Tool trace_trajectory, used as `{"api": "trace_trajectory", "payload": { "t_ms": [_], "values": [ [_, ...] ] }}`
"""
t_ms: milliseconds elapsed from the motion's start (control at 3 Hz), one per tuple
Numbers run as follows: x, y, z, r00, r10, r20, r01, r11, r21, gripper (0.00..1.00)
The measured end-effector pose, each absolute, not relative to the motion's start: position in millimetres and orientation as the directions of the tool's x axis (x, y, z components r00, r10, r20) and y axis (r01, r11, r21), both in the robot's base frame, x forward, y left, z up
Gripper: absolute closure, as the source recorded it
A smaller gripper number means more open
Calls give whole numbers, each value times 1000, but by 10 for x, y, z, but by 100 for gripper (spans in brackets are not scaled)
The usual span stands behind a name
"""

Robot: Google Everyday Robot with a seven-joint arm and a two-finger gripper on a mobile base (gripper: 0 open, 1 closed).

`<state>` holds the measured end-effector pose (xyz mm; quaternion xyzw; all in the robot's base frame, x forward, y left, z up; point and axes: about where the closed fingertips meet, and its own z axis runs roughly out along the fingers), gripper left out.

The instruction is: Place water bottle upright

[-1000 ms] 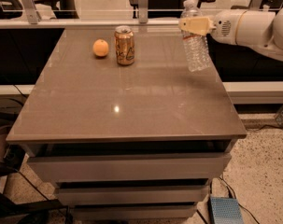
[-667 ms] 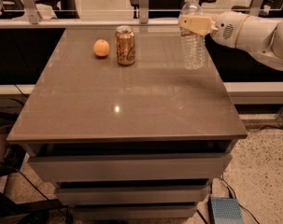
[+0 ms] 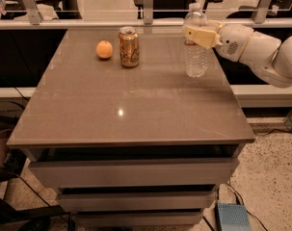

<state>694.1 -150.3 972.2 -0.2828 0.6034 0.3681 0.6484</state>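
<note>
Count: you have one water bottle (image 3: pixel 195 57), one gold soda can (image 3: pixel 129 47), one orange (image 3: pixel 104 49) and one claw (image 3: pixel 192 33) in view.
Water bottle: it is a clear ribbed plastic bottle held upright just above the tabletop (image 3: pixel 136 105), in the upper right of the frame near the right edge of the tabletop. Its white cap (image 3: pixel 195 6) is at the top, and its base looks a little above the surface.
Claw: you see it in the upper right, reaching in from the right on a white arm (image 3: pixel 261 52). It clasps the water bottle at label height, with one tan finger (image 3: pixel 199 36) lying across the front of the bottle.
Soda can: it stands upright in the upper middle of the frame, well apart from the water bottle and to its left.
Orange: it sits just beside the soda can, on the can's left, not touching it.
Writing on the bottle: the label is mostly hidden behind the claw. Only a little red shows at its left edge, so you cannot read it.
Writing on the can: you can see dark print on the gold side, but no words can be made out.
Below the tabletop: you can count three grey drawer fronts (image 3: pixel 131 171) stacked in the lower half of the frame.
Floor: one blue-grey box (image 3: pixel 233 216) lies at the lower right.
</note>
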Motion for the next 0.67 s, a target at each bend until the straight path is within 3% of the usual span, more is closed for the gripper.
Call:
{"api": "trace_trajectory", "payload": {
  "t_ms": [667],
  "values": [
    [6847,-1544,9562,118,142,-983,-869,494,-33,100]
  ]
}}
